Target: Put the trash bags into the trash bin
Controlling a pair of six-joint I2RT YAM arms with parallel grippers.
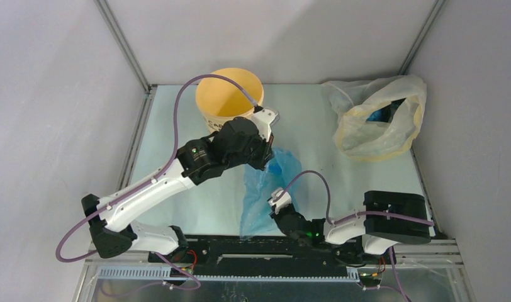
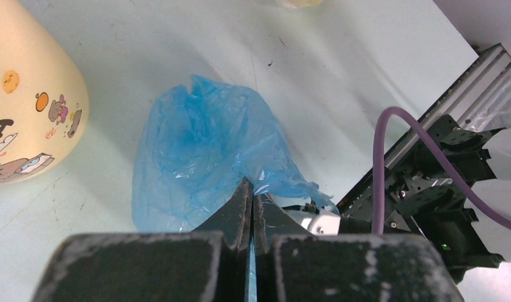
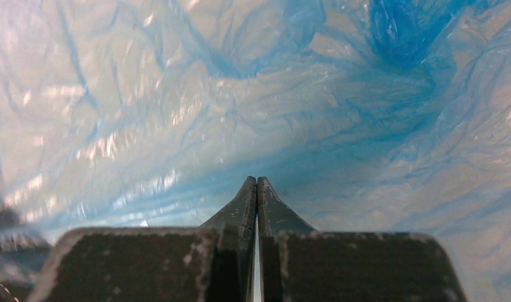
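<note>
Handling: blue trash bag (image 1: 256, 207) thin, limp, slippery; left tool (image 2: 252, 187) pinches upper edge, right tool (image 3: 257, 182) pinches lower film; bunched edges likely hold best.

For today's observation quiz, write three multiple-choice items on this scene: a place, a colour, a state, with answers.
1. Where on the table does the yellow bin stand? A near right corner; B centre; C far edge, left of centre.
2. What colour is the trash bag? A blue; B red; C black.
3. How are the left gripper's fingers? A wide open; B shut on the bag; C around the bin.
Answers: 1 C, it stands at the back; 2 A, translucent blue film; 3 B, closed with film pinched.
</note>
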